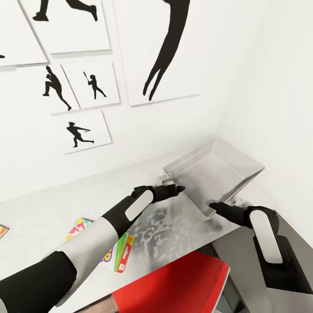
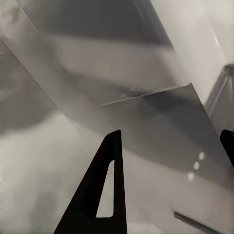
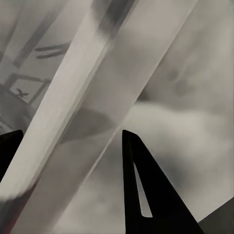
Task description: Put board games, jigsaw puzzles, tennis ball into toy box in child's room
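The toy box, a translucent grey bin, is tilted on the pale table in the corner, its far side raised and its opening turned up and toward me. My left gripper holds its near left rim and my right gripper its near right rim. Up close, the bin's wall runs between the left fingers, and its rim fills the gap between the right fingers. The colourful Skip-Bo board game lies flat under my left forearm, partly hidden. A bright patterned corner shows at the left edge.
White walls close the corner behind and to the right of the bin, hung with black baseball-player pictures. The red chair seat sits below the table's front edge. A lower dark grey section lies under my right arm.
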Motion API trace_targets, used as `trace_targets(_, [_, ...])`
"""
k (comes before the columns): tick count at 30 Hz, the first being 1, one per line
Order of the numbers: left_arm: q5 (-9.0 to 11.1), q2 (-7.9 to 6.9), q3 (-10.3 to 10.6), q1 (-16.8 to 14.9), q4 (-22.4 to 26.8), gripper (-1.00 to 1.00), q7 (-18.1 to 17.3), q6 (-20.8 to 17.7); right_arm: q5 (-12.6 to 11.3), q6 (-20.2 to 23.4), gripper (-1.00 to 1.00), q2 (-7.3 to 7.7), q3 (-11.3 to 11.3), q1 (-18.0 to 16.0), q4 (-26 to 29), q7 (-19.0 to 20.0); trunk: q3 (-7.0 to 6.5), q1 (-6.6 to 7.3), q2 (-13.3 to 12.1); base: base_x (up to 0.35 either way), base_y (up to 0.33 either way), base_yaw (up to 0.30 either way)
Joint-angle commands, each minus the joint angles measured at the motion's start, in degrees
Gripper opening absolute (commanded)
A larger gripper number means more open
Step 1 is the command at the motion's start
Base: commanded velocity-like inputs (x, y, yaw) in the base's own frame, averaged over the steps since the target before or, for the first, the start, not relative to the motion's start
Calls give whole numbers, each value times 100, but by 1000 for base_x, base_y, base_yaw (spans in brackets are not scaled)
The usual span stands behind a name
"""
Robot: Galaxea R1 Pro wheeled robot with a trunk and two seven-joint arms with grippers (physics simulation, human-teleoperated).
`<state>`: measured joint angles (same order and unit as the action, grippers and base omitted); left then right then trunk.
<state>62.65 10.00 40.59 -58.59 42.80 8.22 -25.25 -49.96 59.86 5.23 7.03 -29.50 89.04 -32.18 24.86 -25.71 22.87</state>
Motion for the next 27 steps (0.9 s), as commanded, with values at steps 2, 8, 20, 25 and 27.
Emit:
trace_targets(2, [19, 0, 54, -3, -54, -100, 56, -6, -216, 14, -100, -22, -18, -5, -348, -51, -1, -7, 5, 0, 0, 0])
trace_targets(8, [19, 0, 54, -3, 63, -100, 62, -14, -216, 14, -100, -45, -18, -3, -344, -49, -58, -7, 5, 0, 0, 0])
trace_targets(20, [19, 0, 63, -3, 106, -100, 66, -15, -216, 14, -100, -74, -18, -3, -335, -50, -172, -7, 5, -131, 109, 0])
trace_targets(25, [19, 0, 63, -3, 106, -100, 66, -15, -216, 14, -100, -74, -18, -3, -335, -51, -219, -7, 5, -110, 155, 0])
trace_targets(27, [19, 0, 63, -3, 106, -100, 66, -15, -216, 14, -100, -73, -18, -3, -335, -51, -238, -7, 5, -21, 37, 0])
